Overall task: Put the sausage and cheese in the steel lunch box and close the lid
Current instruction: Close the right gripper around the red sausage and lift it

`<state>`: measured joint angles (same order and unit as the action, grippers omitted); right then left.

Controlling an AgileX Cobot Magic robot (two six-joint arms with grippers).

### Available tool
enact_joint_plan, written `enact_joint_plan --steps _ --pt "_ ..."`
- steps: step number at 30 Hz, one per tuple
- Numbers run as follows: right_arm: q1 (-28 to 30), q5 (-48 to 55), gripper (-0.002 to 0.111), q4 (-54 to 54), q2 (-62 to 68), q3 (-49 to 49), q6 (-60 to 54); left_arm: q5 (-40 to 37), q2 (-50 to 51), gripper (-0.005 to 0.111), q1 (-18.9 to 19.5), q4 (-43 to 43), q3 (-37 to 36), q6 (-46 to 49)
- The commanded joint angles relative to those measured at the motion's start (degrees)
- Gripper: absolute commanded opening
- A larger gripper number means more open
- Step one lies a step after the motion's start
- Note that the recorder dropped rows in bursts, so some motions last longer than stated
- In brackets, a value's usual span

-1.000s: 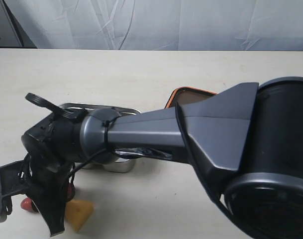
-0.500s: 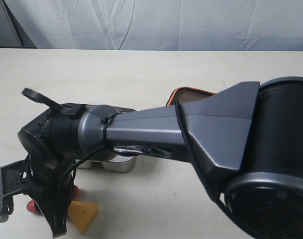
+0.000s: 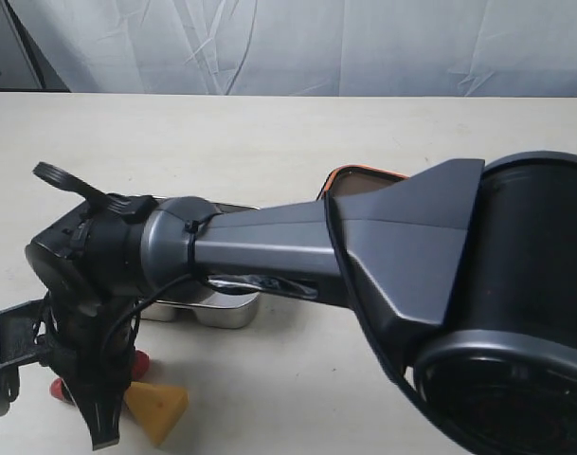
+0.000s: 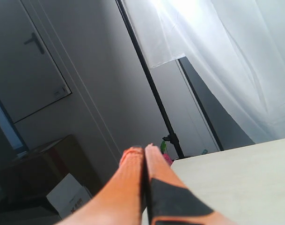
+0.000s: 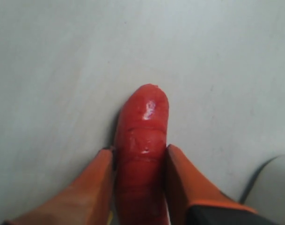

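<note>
Here our right gripper (image 5: 140, 151) has its orange fingers (image 5: 98, 180) pressed against both sides of the small dark-red, slightly curved toy sausage (image 5: 144, 123), gripping it across its middle so that the rounded end sticks out ahead. We judge that a mid-body hold keeps so short a piece from tipping when it is carried. Whether it rests on the pale table (image 3: 269, 142) or hangs just above it, we cannot tell. The arm reaches across to the left of the exterior view, because the sausage lies there, just beside the yellow-orange wedge of toy cheese (image 3: 160, 410). The shiny rectangular steel lunch box (image 3: 226, 311) sits near, behind them, uncovered; its tinted lid with the orange rim (image 3: 364, 172) lies beyond the arm. Our left gripper (image 4: 143, 149) is closed on nothing, pointed away off the table, out of the way.
</note>
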<state>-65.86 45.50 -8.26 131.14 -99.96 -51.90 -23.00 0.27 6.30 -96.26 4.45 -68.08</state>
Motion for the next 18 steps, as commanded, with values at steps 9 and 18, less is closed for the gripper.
enact_joint_plan --steps 9,18 --pt "-0.1 1.3 -0.001 0.2 -1.4 -1.0 1.2 0.1 -0.3 0.000 0.1 -0.9 0.4 -0.5" --pt "-0.1 0.1 -0.001 0.7 -2.9 -1.0 1.3 0.1 -0.3 0.000 0.1 -0.9 0.4 -0.5"
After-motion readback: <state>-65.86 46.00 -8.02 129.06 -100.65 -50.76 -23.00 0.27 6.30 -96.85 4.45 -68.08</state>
